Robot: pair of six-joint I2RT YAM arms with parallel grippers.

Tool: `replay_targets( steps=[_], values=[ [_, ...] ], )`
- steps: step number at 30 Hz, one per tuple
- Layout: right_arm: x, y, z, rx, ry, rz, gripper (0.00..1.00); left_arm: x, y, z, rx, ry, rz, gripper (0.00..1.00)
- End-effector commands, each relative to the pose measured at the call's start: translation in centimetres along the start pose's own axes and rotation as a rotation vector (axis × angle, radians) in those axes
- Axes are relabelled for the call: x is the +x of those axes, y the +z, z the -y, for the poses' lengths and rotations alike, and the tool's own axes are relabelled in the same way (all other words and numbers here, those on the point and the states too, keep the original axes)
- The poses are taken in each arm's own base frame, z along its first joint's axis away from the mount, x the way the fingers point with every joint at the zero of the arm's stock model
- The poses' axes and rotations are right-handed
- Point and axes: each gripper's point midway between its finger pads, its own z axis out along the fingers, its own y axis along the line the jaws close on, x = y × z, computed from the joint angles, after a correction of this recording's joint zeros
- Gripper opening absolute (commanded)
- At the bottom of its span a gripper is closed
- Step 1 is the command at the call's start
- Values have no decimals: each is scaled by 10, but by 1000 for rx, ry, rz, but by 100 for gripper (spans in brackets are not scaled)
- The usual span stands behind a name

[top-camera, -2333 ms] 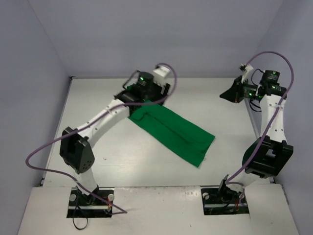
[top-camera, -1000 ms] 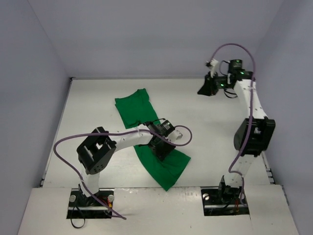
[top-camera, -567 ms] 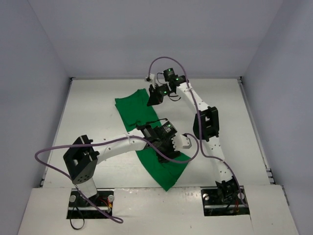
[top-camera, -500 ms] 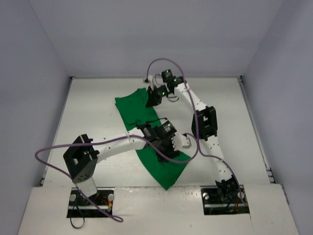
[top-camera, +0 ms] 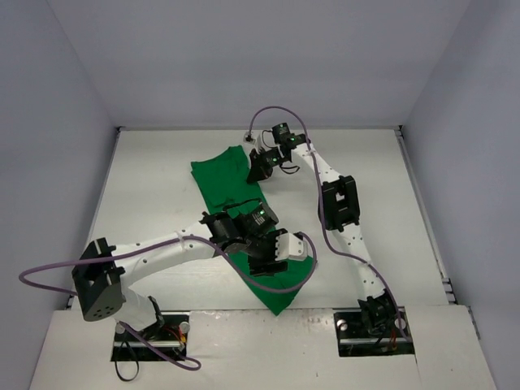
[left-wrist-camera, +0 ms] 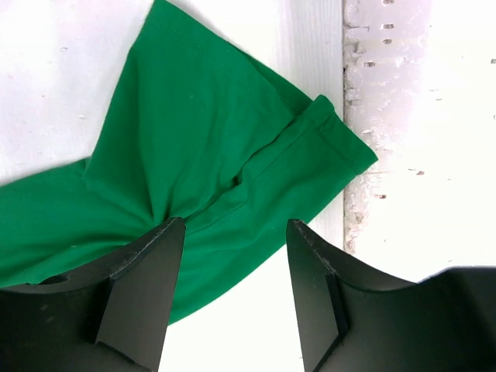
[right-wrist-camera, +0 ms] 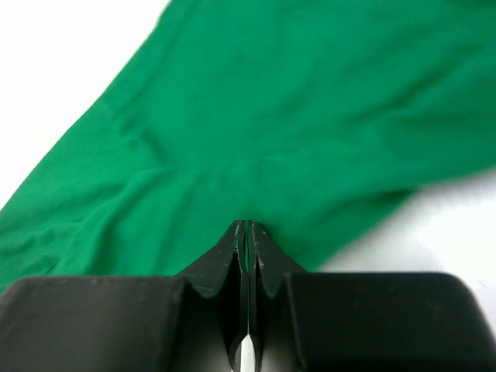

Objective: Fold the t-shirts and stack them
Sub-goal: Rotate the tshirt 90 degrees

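A single bright-green t-shirt (top-camera: 221,180) is seen lying on the white table (top-camera: 146,187), stretched into a long, partly folded band that runs diagonally from the far middle of the surface towards the near edge between the two arm bases. The left pincer (left-wrist-camera: 232,223) is held low over the near part of the band with its jaws standing well apart; nothing is clamped between them, though creases in the cloth are gathered towards the tip of one of the fingers (left-wrist-camera: 147,287), but both tips are clear of the fabric. A hemmed edge (left-wrist-camera: 329,132) is shown lying flat just beyond the jaws. The right pincer (right-wrist-camera: 246,226) is set at the far end of the garment with its jaws brought fully together, and wrinkles are drawn in towards the tips, but nothing is held between them. The cloth is judged to be light, soft and limp: no shape will be kept when it is lifted, it will sag and drag, and layers already folded may slide apart. A hold is best taken at a hem or corner, where the doubled fabric gives more to bite on, with both layers caught together and the two ends raised evenly so that the band is not twisted.
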Motion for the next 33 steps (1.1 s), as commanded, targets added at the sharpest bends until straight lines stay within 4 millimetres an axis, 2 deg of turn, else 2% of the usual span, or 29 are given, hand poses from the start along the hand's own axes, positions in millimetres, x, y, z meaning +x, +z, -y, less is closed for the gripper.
replay_targets(
  steps=[1, 5, 11, 15, 17, 19, 22, 23, 25, 27, 28, 29, 30, 31, 33],
  values=[
    [-15, -32, 42, 126, 59, 78, 2, -11, -8, -5, -41, 41, 45, 51],
    [-10, -66, 78, 231, 150, 139, 1, -6, -5, -8, -56, 18, 33, 51],
    [5, -108, 108, 324, 231, 166, 0, -1, 0, -9, -57, 1, 23, 51],
    [10, -125, 103, 321, 262, 175, 0, 2, 6, -17, -81, -25, 5, 51],
    [12, -127, 96, 309, 291, 176, 2, 3, 11, -30, -98, -105, 6, 51],
    [2, -133, 81, 266, 291, 199, 9, 4, 12, -45, -115, -176, 8, 51],
    [-29, -163, 51, 238, 249, 249, 22, 6, 11, -72, -127, -340, 37, 47],
    [-48, -183, 35, 247, 207, 279, 25, 4, 9, -78, -132, -375, 56, 46],
    [-58, -207, 16, 239, 187, 309, 29, 4, 2, -89, -165, -396, 110, 46],
    [-81, -256, -14, 277, 107, 367, 35, -7, -12, -94, -238, -328, 190, 49],
    [-85, -271, -30, 287, 80, 382, 37, -1, -10, -89, -249, -311, 184, 51],
    [-83, -282, -39, 293, 62, 391, 39, 0, -13, -89, -276, -287, 190, 53],
    [-72, -303, -52, 309, 49, 405, 40, 2, -19, -89, -313, -254, 194, 56],
    [-63, -314, -62, 321, 37, 411, 40, 1, -28, -88, -332, -229, 206, 57],
    [-31, -326, -77, 377, 77, 399, 40, 11, -35, -83, -339, -158, 179, 58]
  ],
)
